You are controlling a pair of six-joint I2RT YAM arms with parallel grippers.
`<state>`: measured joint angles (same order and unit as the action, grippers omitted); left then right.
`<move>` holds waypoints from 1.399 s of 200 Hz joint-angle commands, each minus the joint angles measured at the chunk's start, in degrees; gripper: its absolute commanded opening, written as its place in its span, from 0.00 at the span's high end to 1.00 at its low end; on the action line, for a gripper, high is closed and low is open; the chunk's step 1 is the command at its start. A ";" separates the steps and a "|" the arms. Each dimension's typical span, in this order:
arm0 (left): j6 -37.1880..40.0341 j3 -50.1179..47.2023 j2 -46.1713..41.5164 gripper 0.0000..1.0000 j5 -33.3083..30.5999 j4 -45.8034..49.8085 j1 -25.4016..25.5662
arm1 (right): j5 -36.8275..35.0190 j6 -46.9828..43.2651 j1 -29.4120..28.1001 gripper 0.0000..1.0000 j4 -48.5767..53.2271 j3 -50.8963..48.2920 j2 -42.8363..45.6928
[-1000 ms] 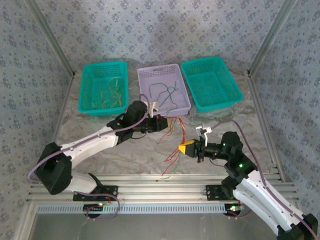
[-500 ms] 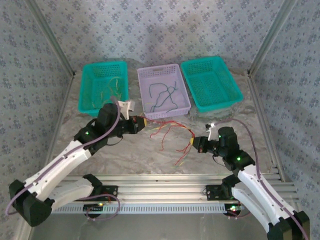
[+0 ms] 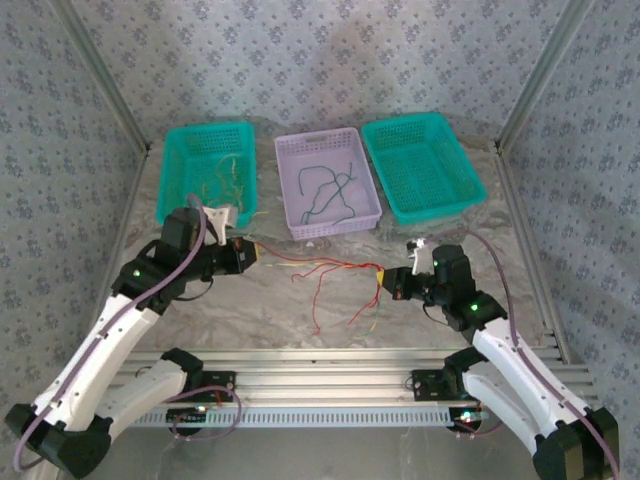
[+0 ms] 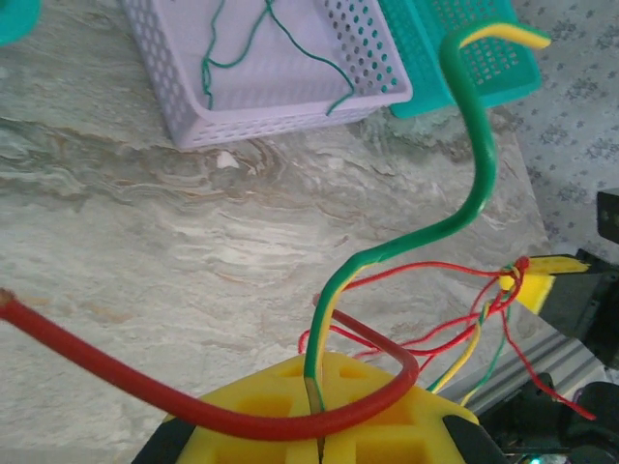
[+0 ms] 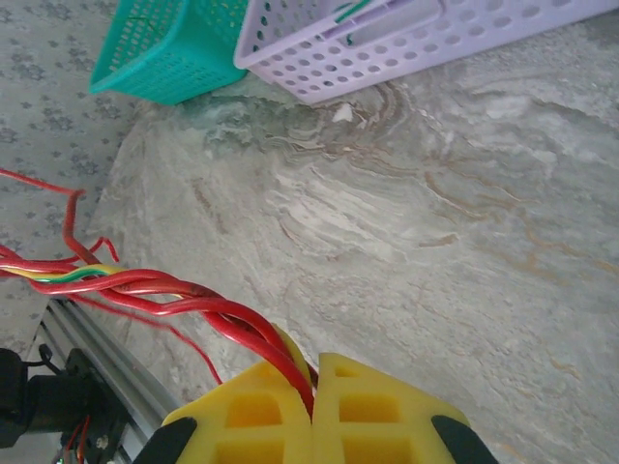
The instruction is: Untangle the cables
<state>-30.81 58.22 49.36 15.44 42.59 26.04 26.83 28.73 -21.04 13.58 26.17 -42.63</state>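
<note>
A bundle of thin cables (image 3: 325,268), mostly red with a yellow and green one, is stretched above the marble table between my two grippers, and loose ends hang down toward the front. My left gripper (image 3: 248,252) is shut on the bundle's left end. In the left wrist view its yellow jaws (image 4: 319,447) pinch a green-yellow cable (image 4: 474,164), with a red cable (image 4: 116,382) looping across them. My right gripper (image 3: 386,282) is shut on the right end. In the right wrist view, twisted red cables (image 5: 174,290) run into the closed gripper (image 5: 314,387).
Three baskets stand at the back: a teal basket (image 3: 205,130) with yellow wires, a purple basket (image 3: 317,135) with dark green wires (image 3: 325,185), and a teal basket (image 3: 405,122) on the right. An aluminium rail (image 3: 320,375) borders the near edge.
My left gripper has drawn back to the left and my right gripper to the right. The cables, bunched between them before, now stretch out in a line.
</note>
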 commanded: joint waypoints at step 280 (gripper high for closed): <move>-11.81 -4.32 -1.46 1.00 -5.42 -8.75 -0.34 | -9.03 8.86 -35.97 0.41 -45.21 11.16 -36.92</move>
<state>-40.66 53.87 47.75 11.70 37.52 24.56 21.34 33.69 -54.39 -24.64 34.85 -76.18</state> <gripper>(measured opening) 0.044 0.579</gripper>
